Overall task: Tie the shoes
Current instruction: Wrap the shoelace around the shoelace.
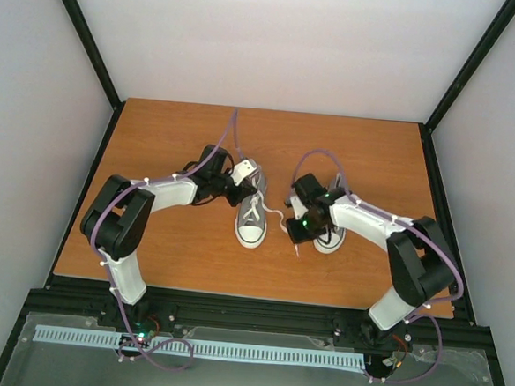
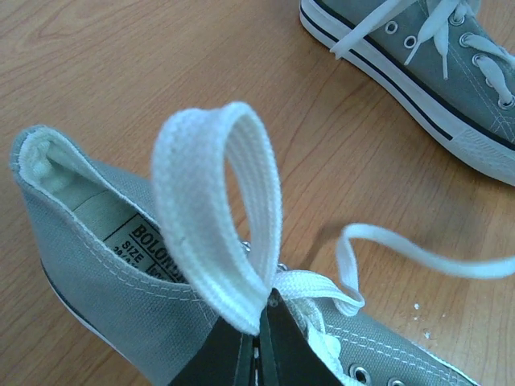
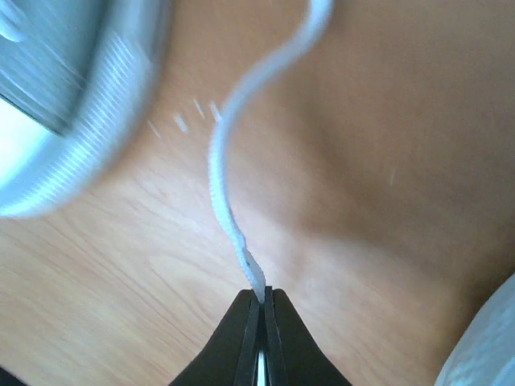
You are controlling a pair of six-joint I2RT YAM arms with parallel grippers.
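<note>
While the left gripper (image 2: pixel 257 346) is clamped on the base of an upright lace loop (image 2: pixel 217 217), the right gripper (image 3: pixel 264 301) is clamped on a loose lace strand (image 3: pixel 224 185) short of its tip. Count: two shoes, two grippers, one table (image 3: pixel 378 209).

Loop stands directly ahead of the left fingertips. First shoe (image 2: pixel 88 273) lies under and beside those fingers, collar open, size label showing inside. Strand trails ahead of the right fingers across the wood.

Left wrist view alone shows the loop's shape, and the second shoe (image 2: pixel 418 72) well ahead to the right with slack laces. Right wrist view is blurred. Pale rounded shapes sit left and low right of the fingers; cannot tell which shoe each is. Top view alone shows the strand linking the first shoe to the right gripper, with the second shoe partly hidden under that wrist.

Room: shoes sit mid-table. Bare wood lies beyond both hands towards the far edge and outward to each side edge.
</note>
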